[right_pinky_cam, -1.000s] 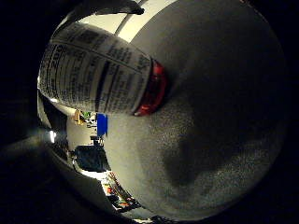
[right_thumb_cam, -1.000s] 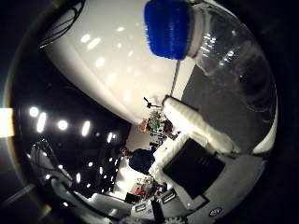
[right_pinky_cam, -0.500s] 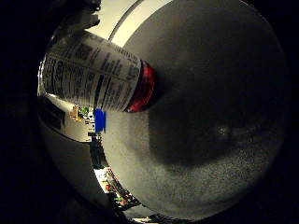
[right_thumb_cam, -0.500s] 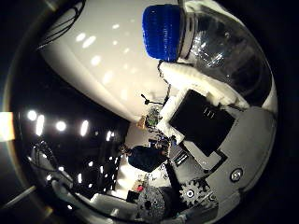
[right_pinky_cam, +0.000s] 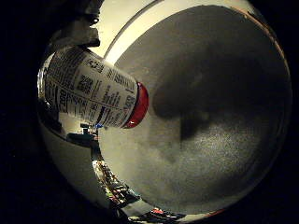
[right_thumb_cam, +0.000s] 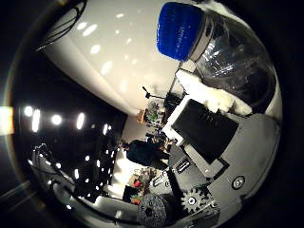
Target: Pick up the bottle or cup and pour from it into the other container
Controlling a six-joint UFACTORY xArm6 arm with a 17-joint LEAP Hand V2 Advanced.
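From the palm I see the bottle [right_thumb_cam: 223, 52] pressed close against the hand [right_thumb_cam: 209, 137], filling a good part of both views, so I judge it to be held in the hand's grasp: white and black finger parts lie against its clear wall in the thumb-side view. How far the fingers wrap round it I cannot fully see, but they look closed on it rather than spread. The bottle is clear plastic with a ribbed blue cap [right_thumb_cam: 179, 29] at one end; in the little-finger-side view its body carries a white printed label [right_pinky_cam: 91, 88] ending in a red band [right_pinky_cam: 139, 106]. That red end points toward the grey table [right_pinky_cam: 219, 154], whose pale edge [right_pinky_cam: 140, 28] curves past just beside the bottle, and the bottle throws a dark shadow on the grey surface. I cannot tell whether the bottle touches the table or hangs just above it. I take it the grasp sits on the body, so the capped end is free for tipping. The cap appears to be on, which would block a pour. No receiving container shows in either view, so I cannot place it.
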